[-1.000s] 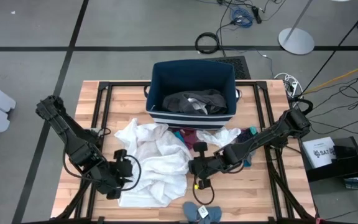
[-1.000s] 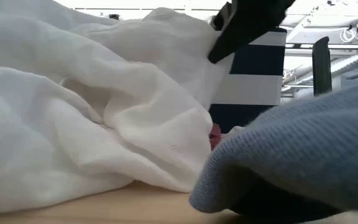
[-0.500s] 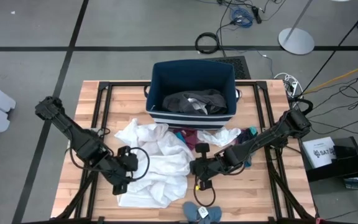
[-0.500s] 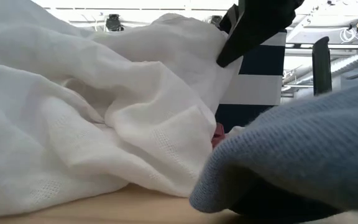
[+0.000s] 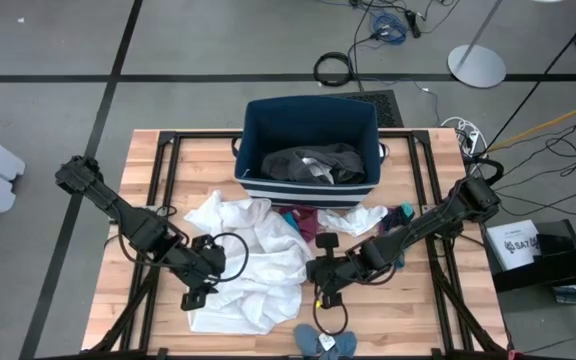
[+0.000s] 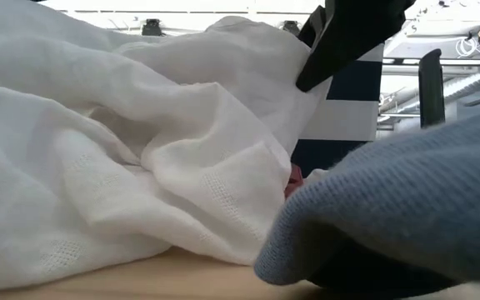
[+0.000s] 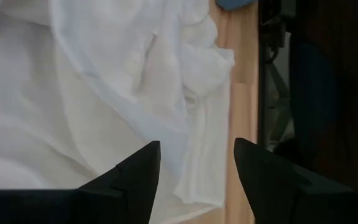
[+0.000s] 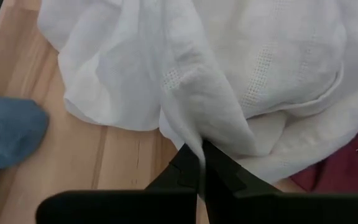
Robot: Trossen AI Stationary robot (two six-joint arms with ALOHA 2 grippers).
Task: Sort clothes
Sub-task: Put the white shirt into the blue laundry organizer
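Observation:
The large white garment lies crumpled on the table's middle, in front of the navy striped bin. A dark grey garment lies inside the bin. A maroon piece and a teal sock lie between the bin and the white garment. Blue socks lie at the near edge. My right gripper is shut on the white garment's right side. My left gripper is open over its left side; I cannot tell whether it touches the cloth. My right gripper pinches a raised fold of the white garment between its two fingers, at the garment's right edge. It comes from the table's right side, slanting down. The rest of the garment lies slack on the table.
The bin stands at the table's far middle. A small white cloth lies right of the maroon piece. Bare wood shows at the table's near left and near right. In the low view a blue sock fills the foreground.
My left gripper has barely moved, staying near the white garment's left side. The garment's cloth has shifted slightly toward the right. My right gripper has stayed shut on the fold.

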